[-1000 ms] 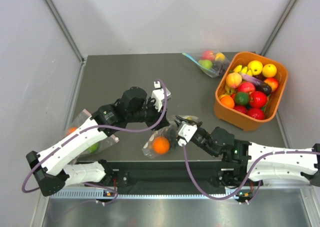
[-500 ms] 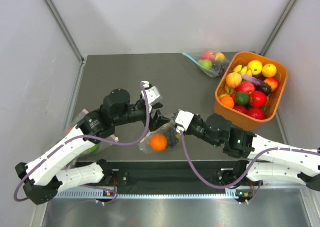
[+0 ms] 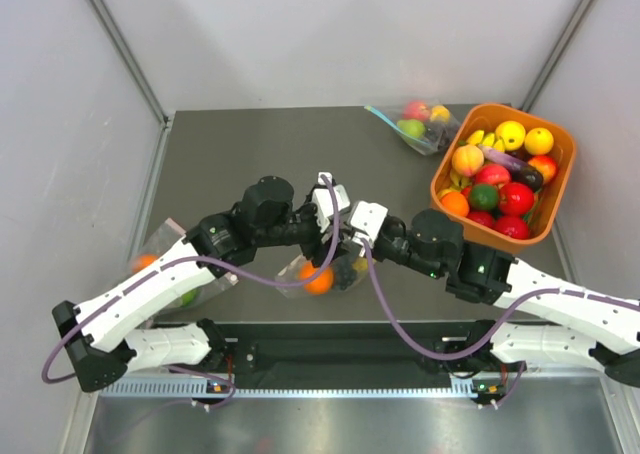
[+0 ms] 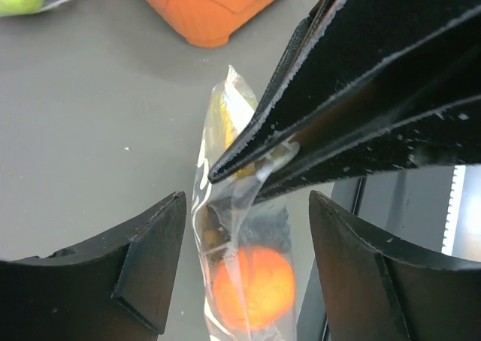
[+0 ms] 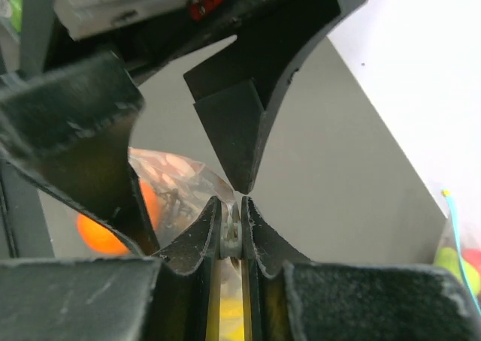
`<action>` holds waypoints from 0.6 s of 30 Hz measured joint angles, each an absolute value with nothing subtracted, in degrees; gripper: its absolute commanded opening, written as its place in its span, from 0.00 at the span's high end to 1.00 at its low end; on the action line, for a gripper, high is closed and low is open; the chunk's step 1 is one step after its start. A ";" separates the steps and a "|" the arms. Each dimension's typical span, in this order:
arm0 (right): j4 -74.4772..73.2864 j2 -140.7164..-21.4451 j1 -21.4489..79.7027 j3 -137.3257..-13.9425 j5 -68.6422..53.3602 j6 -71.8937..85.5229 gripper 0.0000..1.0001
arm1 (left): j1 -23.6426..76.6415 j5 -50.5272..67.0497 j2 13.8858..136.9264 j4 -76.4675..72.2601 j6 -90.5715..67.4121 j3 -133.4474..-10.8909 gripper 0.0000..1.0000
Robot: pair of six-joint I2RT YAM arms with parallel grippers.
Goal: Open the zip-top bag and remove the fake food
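**Change noted.** Within the last second the left gripper (image 4: 246, 200) has spread its jaws from a narrow setting to wide. It has also swung in to meet the right gripper (image 5: 229, 206) above the near middle of the table (image 3: 250, 144). The right gripper has drawn the bag (image 4: 214, 206) a little further from the near edge.

**Bearing on the task.** In my judgement the left arm is lining up a fresh hold on the free lip, opposite the held one. The bag looks unopened, and the toy fruit is all inside: an orange ball (image 4: 254, 287) low down, something yellow higher up, and dark pieces between.

**Pose.** Both arms reach inward, their wrists almost nose to nose.
- **Left jaws:** they stand wide on either side of the bag's upper part and grip nothing.
- **Right jaws:** they are pinched tight on the bag's thin top strip.
- **Bag:** it hangs from that pinch, and I cannot tell whether its lower end rests on the table.
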State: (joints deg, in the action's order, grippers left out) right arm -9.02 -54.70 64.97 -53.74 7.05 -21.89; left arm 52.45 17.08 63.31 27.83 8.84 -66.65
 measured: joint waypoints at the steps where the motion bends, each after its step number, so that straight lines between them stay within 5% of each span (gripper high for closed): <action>1: -9.19 -54.74 64.77 -53.74 6.63 -21.65 1.00 | 52.51 16.99 63.59 27.99 9.13 -66.65 0.31; 2: -9.50 -54.76 64.62 -53.74 6.11 -21.32 1.00 | 52.56 16.84 63.79 28.14 9.28 -66.65 0.33; 7: -10.41 -54.72 63.44 -53.74 3.97 -20.43 1.00 | 52.66 15.57 64.66 28.25 10.66 -66.65 0.76; 11: -12.12 -53.80 61.47 -53.74 0.95 -20.01 1.00 | 52.73 14.96 64.66 28.05 12.08 -66.13 0.99; 18: -16.12 -52.62 58.54 -53.74 -5.93 -19.44 1.00 | 53.39 15.51 64.66 26.26 13.58 -64.42 1.00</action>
